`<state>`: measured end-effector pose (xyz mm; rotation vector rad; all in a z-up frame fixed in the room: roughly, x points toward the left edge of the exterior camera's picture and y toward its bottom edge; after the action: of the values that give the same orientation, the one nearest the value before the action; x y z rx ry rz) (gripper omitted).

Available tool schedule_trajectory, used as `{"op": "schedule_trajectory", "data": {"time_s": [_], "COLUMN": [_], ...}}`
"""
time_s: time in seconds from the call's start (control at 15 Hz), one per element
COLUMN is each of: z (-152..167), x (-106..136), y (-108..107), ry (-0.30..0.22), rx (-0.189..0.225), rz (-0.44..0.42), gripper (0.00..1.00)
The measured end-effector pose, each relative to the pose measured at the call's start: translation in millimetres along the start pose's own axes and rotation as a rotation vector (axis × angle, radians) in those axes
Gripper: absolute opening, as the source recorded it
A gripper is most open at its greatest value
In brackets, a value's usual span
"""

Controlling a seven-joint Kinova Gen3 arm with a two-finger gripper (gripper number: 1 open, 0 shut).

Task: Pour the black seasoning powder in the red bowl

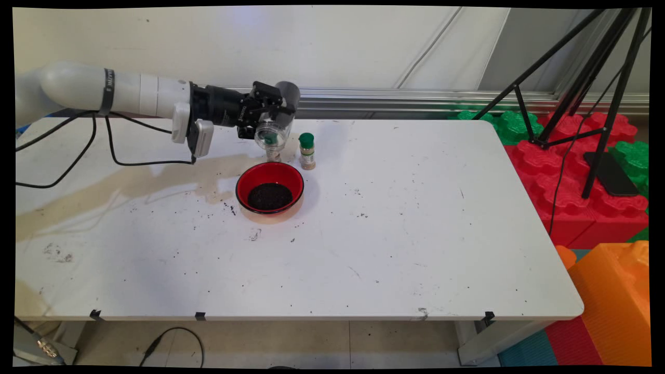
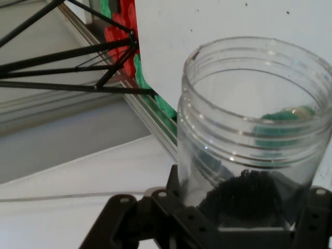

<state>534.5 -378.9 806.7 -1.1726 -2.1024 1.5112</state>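
My gripper [image 1: 269,111] is shut on a clear, lidless plastic jar [image 1: 272,134], held tilted in the air just behind a red bowl [image 1: 243,182]. In the hand view the jar [image 2: 249,129] fills the right side between the gripper [image 2: 246,220] linkage, with some black grains [image 2: 244,194] still lying inside it. A heap of black grains [image 1: 269,196] lies in the bowl. A small spice bottle with a green cap [image 1: 307,150] stands just right of the jar. A second small bottle [image 1: 274,155] is partly hidden behind the jar.
Black grains are scattered over the white table [image 1: 395,239] around the bowl. A black tripod [image 1: 582,93] stands on red and green foam blocks [image 1: 571,171] off the table's right end. An orange block [image 1: 618,296] sits at the near right.
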Motion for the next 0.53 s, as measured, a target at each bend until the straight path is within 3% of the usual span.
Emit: {"op": "schedule_trajectory", "data": {"time_s": [0.53], "z": [-4.5], "x": [7.8], "y": [2.1], "ry": [0.0], "rx": [0.003], "rz": [0.11], "gripper": [0.0]}}
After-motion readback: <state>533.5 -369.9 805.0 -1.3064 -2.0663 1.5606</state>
